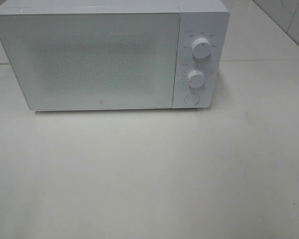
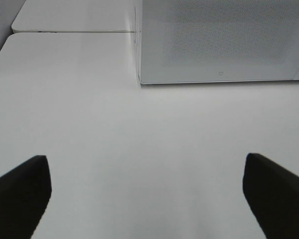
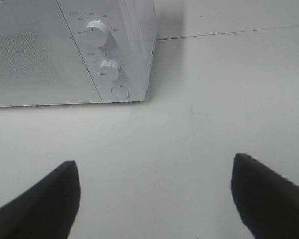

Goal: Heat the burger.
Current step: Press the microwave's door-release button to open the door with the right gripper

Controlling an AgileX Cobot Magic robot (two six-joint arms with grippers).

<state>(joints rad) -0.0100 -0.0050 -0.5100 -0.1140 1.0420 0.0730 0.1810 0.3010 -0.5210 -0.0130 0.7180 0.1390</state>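
The burger is out of view in every frame. A white microwave [image 1: 109, 55] stands at the back of the table with its door shut; two round knobs [image 1: 201, 48] and a round button [image 1: 191, 98] sit on its right panel. Neither arm shows in the exterior high view. In the left wrist view my left gripper [image 2: 147, 194] is open over bare table, facing the microwave's [image 2: 219, 40] lower left corner. My right gripper [image 3: 154, 196] is open too, over bare table, facing the microwave's control panel [image 3: 107, 55]. Nothing lies between either pair of fingers.
The white table [image 1: 149, 174] stretches in front of the microwave. A seam to a second table surface [image 1: 269, 35] runs behind and right of the microwave. A tiled wall [image 1: 289, 20] rises at the far right.
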